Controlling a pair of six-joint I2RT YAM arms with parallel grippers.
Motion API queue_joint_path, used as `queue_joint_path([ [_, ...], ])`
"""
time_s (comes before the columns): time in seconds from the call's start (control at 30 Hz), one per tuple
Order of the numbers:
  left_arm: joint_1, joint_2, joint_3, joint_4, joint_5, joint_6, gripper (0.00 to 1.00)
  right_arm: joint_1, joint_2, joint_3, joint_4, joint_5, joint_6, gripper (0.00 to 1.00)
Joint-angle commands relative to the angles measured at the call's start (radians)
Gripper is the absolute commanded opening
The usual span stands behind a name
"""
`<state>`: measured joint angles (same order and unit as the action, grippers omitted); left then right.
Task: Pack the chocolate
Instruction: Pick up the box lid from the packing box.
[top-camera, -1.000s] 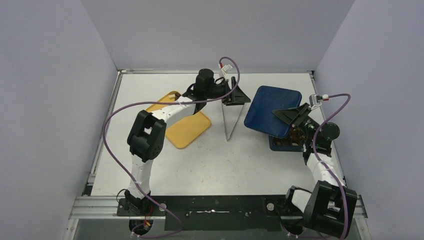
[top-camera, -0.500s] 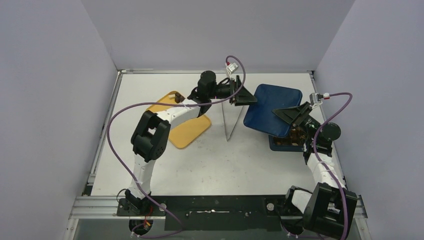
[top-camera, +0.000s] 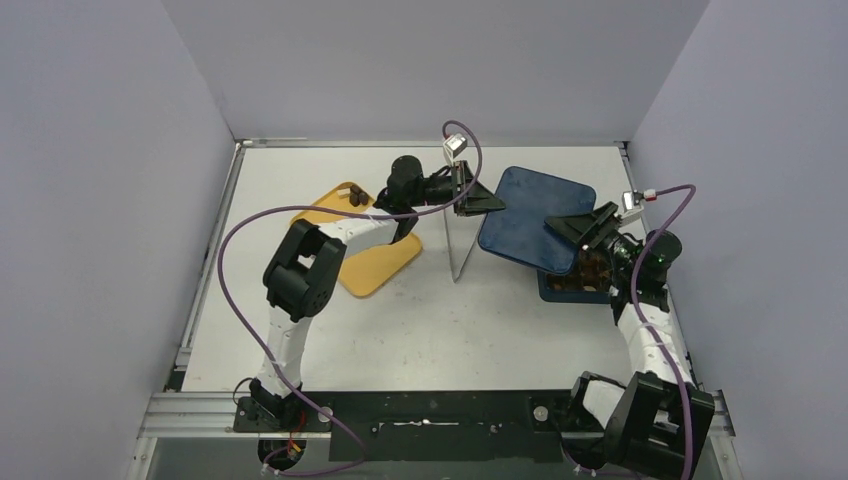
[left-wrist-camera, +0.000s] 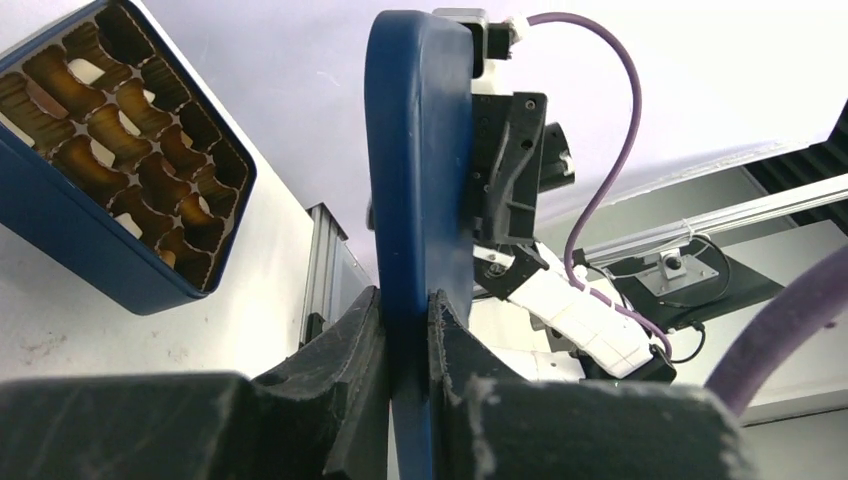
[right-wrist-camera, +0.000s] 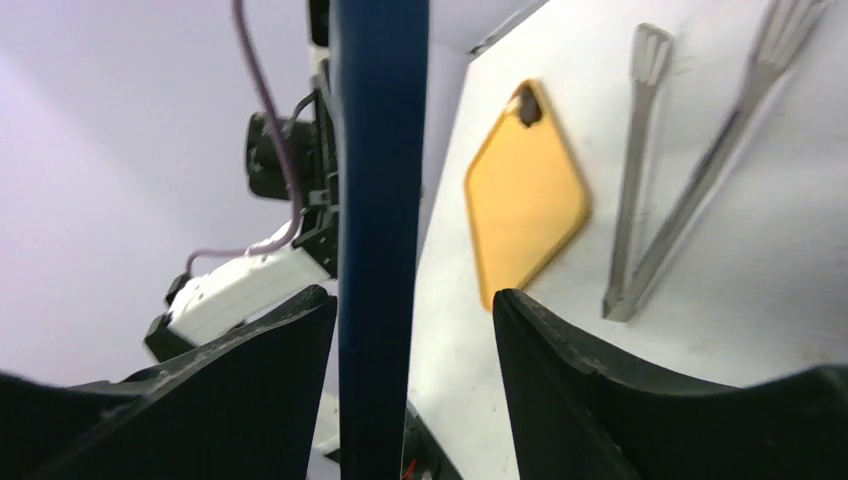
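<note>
Navy-blue rounded tin lid (top-camera: 525, 215) is being held tilted above the white counter (top-camera: 420, 320), the left arm's fingers (left-wrist-camera: 448, 330) clenching one edge while the right arm's fingers (right-wrist-camera: 305, 325) are standing spread around the opposite edge (a clear gap showing on one side). Small dark chocolate pieces (top-camera: 352, 197) are sitting at the far corner of a yellow plastic tray (top-camera: 375, 262). Long metal tongs (top-camera: 462, 245) are lying between the tray and an open blue tin (left-wrist-camera: 100, 255) of brown paper cups.
</note>
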<state>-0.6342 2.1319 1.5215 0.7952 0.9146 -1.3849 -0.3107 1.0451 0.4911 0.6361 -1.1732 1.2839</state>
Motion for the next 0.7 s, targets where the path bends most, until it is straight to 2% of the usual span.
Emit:
queue_joint_path([
  [0.0,-0.001,-0.054,-0.040,0.154,-0.042,-0.061,0.04,-0.044,-0.067,0.128,-0.387,0.115,-0.307,0.62],
  [0.2,0.002,-0.050,-0.070,0.156,-0.075,-0.062,0.00,-0.159,-0.108,0.123,-0.466,0.133,-0.329,0.72],
  [0.3,0.002,-0.043,-0.075,0.159,-0.095,-0.061,0.00,-0.193,-0.120,0.154,-0.592,0.172,-0.410,0.78],
  [0.47,0.002,-0.045,-0.079,0.108,-0.116,-0.018,0.00,-0.247,-0.103,0.272,-0.867,0.340,-0.613,0.79],
  [0.6,0.002,-0.070,-0.093,-0.009,-0.167,0.085,0.00,-0.274,-0.052,0.340,-0.924,0.456,-0.691,0.80],
  [0.67,0.001,-0.082,-0.092,-0.073,-0.197,0.136,0.00,-0.275,-0.008,0.365,-0.955,0.575,-0.740,0.77],
])
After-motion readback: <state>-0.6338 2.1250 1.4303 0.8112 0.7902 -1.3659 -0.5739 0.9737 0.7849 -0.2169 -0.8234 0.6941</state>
